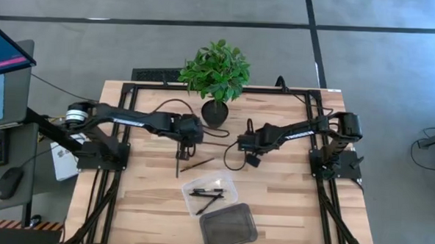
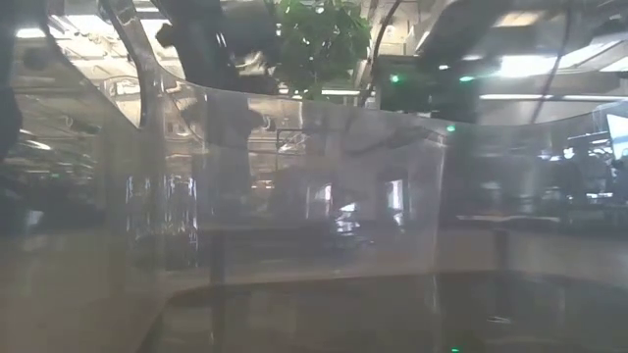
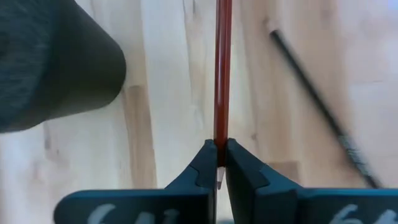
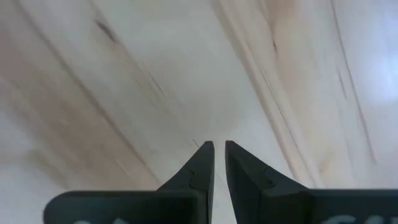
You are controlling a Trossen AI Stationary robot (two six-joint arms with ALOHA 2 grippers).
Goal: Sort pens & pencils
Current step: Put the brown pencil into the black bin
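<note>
Jaws on the left gripper [image 3: 217, 163] are squeezed tight on a thin red pencil [image 3: 222, 68], which runs straight out from between the two dark fingers [image 3: 199, 171]. From above, this left gripper [image 1: 183, 142] sits over the middle of the wooden counter [image 1: 287, 206], just in front of the black pot of a green plant [image 1: 217, 70], and the red pencil [image 1: 178, 164] reaches from it toward the right gripper. A second thin stick, another pencil [image 1: 199, 164], lies flat on the wood just beside it. In the left wrist view a thin black stick [image 3: 323, 134] lies slanted on the wood near the red pencil, and I cannot tell if it is the same stick.

Over on the right, the right gripper [image 4: 219, 154] has its jaws almost closed, with only a thin gap and nothing held between them. Plain wood is all that shows past them. From above, the right gripper [image 1: 246, 144] is near the middle of the counter, close to the far end of the red pencil.

Closer to the front edge sits a clear plastic tray [image 1: 191, 181] with a few black pens [image 1: 208, 194] lying inside it. Right beside it, at the very front, sits a dark see-through tray [image 1: 229, 227]. In the low view a clear curved plastic wall [image 2: 314, 196] fills most of the picture
</note>
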